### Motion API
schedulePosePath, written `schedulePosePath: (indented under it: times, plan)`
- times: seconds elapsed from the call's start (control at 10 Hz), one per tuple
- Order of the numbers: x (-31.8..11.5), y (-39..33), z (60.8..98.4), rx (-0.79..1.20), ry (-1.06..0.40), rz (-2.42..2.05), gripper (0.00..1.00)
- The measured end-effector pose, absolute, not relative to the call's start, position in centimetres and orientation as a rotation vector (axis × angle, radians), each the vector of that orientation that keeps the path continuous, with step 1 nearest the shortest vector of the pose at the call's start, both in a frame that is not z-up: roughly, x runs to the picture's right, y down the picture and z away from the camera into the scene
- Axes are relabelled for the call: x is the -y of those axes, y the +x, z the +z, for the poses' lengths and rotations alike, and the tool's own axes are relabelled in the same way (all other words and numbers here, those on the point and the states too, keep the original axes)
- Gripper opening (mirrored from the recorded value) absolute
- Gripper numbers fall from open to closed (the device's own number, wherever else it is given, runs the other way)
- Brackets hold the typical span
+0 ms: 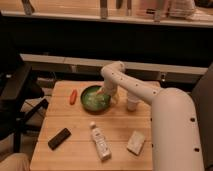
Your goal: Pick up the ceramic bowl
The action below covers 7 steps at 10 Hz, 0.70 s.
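While the white arm [150,97] arcs in from the right and bends down over the far part of the wooden table [120,132], we find the gripper [102,93] dipped right at the ceramic bowl [95,98] — low over its right-hand rim, with the tip seeming to reach into the pale green inside. Whether it is clenched or released we cannot tell from this angle, nor whether it actually touches the bowl. The bowl itself sits flat on the table, toward the back edge and a little left of the middle, its dark rim ringing a paler, speckled hollow. Moving outward, we spot a small white cup [132,103] just to the right of the bowl, partly tucked behind the arm. To the left of the bowl, a short way off, lies a slim orange-red object [73,96], pointing roughly front to back. Nearer to us the table carries three more things — a white bottle [100,141] lying on its side close to the middle, a dark flat rectangular object [59,138] off to the front left, and a pale sponge-like block [135,142] at the front right, beside the robot's bulky white body [172,132]. A dark chair [15,97] stands off the table's left side.
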State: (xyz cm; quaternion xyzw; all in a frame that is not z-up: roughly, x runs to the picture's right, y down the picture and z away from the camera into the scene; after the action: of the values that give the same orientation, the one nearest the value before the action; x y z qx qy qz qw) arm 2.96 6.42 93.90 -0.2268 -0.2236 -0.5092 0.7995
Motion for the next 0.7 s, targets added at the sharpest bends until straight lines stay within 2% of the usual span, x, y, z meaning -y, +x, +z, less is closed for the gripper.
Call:
schedulePosePath:
  times: [0.7]
  plan:
    - [-6.43, 3.0, 93.87, 0.476, -0.492, -1.101, 0.8]
